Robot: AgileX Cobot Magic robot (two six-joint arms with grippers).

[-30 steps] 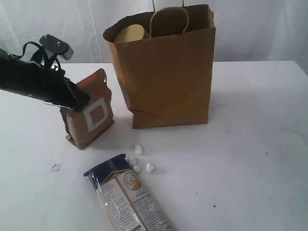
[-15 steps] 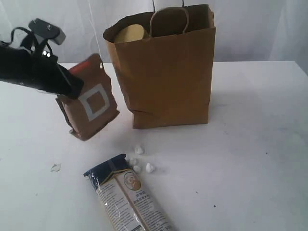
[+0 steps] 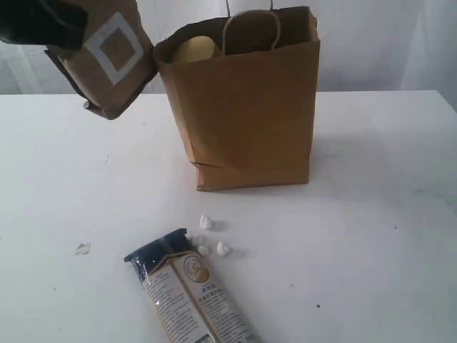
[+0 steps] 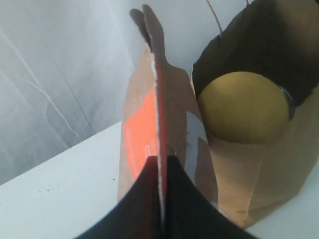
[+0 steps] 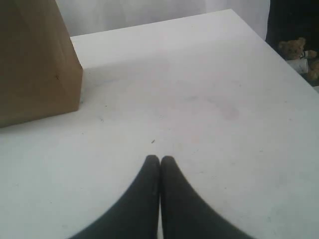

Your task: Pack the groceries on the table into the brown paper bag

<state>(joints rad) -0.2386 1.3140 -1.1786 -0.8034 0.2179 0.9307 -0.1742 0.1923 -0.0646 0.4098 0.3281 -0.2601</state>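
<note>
The brown red-labelled pouch (image 3: 107,61) hangs tilted above the far left part of the table (image 3: 385,214), just beside the open mouth of the brown paper bag (image 3: 246,121), its top seam pinched tightly in the left gripper (image 4: 159,164), probably so that it clears the rim, while the right gripper (image 5: 160,160) is closed and empty.

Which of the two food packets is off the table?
The brown red-labelled pouch, pinched in the left gripper beside the brown paper bag. The blue-topped noodle packet lies flat on the table.

Left fingers (image 4: 142,194) clamped, arm (image 3: 36,25) held high; right fingers (image 5: 147,179) pressed together, empty.
</note>
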